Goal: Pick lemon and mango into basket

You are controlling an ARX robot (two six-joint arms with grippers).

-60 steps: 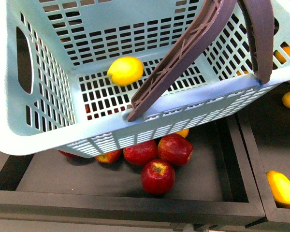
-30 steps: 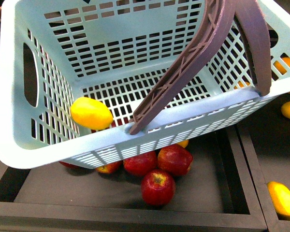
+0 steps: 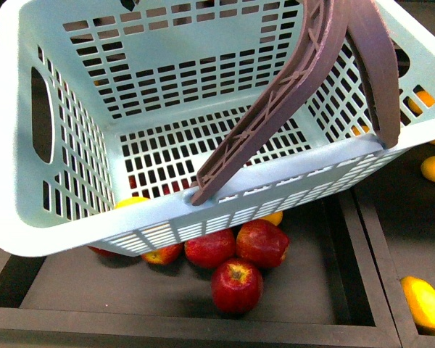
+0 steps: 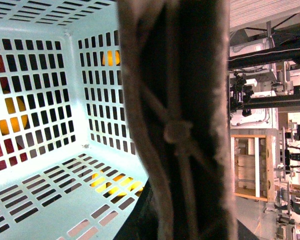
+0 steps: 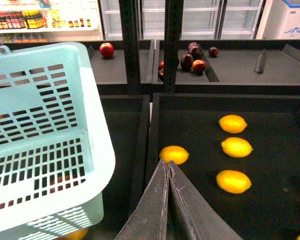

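Hanging tilted over a dark tray of red apples, the basket fills most of the front view, with its near left corner lowest and its two brown handles raised toward the far right. It looks like light, stiff plastic that would swing freely, so anything inside probably rolls to the low corner. A sliver of yellow fruit, likely the lemon, shows there above the near rim. One handle blocks the left wrist view, and the left gripper's jaws are out of sight, so I cannot tell whether they clamp it. To the right lies a second tray holding several yellow oval fruits. The right gripper hovers over that tray's left edge, its fingers pressed together and holding nothing. The longish fruit at the near right of the front view looks most like the mango, and it lies well apart from the basket. I judge it fairly heavy, smooth enough to slip, and firm but easy to bruise. It is best gripped across its narrow middle, with the jaws crosswise to its length and only moderate squeeze.
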